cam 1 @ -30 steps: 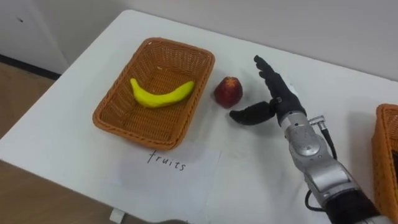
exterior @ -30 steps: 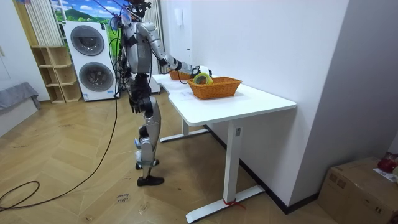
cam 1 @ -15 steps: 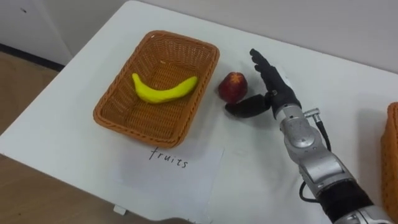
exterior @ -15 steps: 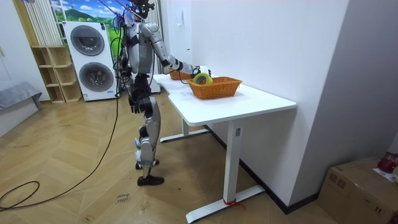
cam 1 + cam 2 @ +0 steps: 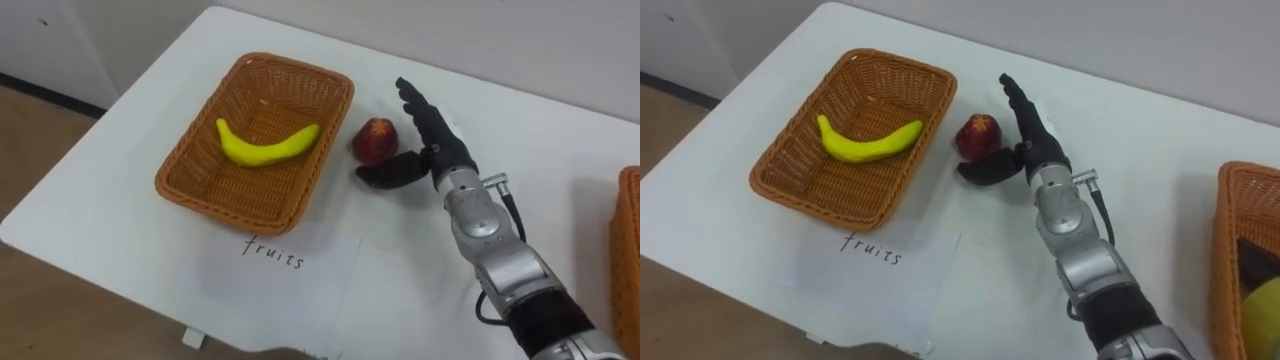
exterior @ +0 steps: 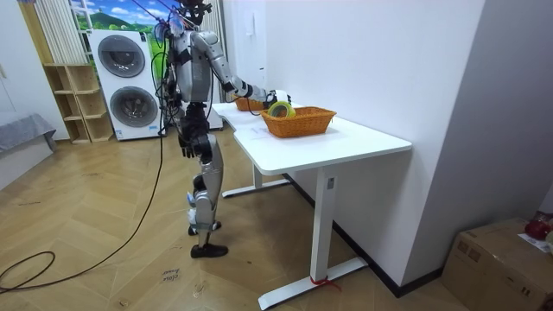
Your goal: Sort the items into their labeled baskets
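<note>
A red apple (image 5: 373, 140) lies on the white table (image 5: 140, 215), just right of the wicker fruit basket (image 5: 200, 185). A yellow banana (image 5: 266, 145) rests inside that basket. My right hand (image 5: 432, 140) is open beside the apple: straight fingers stand along its right side, and the thumb reaches under its near side. I cannot tell whether they touch. A second wicker basket (image 5: 1230, 250) at the table's right edge holds a yellow-green roll (image 5: 1265, 315) and a dark item (image 5: 1252, 262). My left hand (image 6: 185, 147) hangs at my side in the room view.
A paper sheet with a handwritten label (image 5: 285, 262) lies in front of the fruit basket near the table's front edge. In the room view I stand at the long side of the table (image 6: 346, 142), with washing machines (image 6: 125, 82) behind me.
My right hand has moved left and slightly forward, closing in on the apple, with its thumb now under the apple's near side. The apple and banana have stayed put.
</note>
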You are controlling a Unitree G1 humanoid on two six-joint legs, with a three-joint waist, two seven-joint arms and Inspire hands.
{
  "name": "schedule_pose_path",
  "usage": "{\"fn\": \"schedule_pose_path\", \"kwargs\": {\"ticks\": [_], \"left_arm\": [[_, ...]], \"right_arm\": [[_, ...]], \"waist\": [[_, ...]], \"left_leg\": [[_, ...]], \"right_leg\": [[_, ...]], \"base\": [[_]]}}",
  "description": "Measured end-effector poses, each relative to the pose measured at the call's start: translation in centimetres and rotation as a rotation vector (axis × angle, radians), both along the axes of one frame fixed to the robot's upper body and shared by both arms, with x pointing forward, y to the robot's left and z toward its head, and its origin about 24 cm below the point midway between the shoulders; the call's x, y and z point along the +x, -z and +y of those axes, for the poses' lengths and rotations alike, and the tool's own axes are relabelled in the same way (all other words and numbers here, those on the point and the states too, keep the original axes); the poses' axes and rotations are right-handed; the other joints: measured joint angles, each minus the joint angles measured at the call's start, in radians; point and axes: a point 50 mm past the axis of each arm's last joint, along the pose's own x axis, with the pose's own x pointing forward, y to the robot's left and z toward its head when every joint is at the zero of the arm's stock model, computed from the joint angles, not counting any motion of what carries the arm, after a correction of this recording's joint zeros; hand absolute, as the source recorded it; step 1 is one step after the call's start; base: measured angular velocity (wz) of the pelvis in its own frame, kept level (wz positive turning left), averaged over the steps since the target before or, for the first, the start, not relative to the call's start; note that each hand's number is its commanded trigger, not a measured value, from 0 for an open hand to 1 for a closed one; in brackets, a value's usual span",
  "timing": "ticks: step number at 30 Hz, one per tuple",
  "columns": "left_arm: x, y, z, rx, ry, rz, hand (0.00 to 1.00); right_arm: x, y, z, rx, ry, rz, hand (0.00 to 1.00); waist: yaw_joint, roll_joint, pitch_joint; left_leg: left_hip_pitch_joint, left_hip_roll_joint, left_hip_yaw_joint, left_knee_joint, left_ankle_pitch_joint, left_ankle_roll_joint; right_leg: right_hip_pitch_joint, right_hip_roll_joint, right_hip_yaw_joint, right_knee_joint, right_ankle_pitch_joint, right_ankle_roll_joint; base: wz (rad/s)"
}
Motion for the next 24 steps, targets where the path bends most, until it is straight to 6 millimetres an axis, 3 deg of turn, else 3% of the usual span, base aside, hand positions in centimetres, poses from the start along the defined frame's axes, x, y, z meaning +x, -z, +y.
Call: {"fn": "schedule_pose_path", "kwargs": {"ticks": [5,24], "left_arm": [[0.01,0.05,-0.17,-0.003,0.014,0.004,0.00],[-0.31,0.11,-0.02,-0.010,-0.018,0.015,0.00]], "right_arm": [[0.03,-0.05,0.06,0.001,-0.001,-0.002,0.00],[0.03,0.11,0.01,-0.018,-0.006,0.004,0.00]], "waist": [[0.016,-0.002,0.0006],[0.012,-0.015,0.0081]], "left_leg": [[0.001,0.000,0.001,0.000,0.000,0.000],[-0.009,-0.001,-0.006,0.000,0.001,-0.001]], "right_leg": [[-0.002,-0.001,0.000,-0.002,0.000,0.000],[-0.002,-0.003,-0.031,-0.002,0.000,0.000]], "base": [[0.00],[0.02]]}}
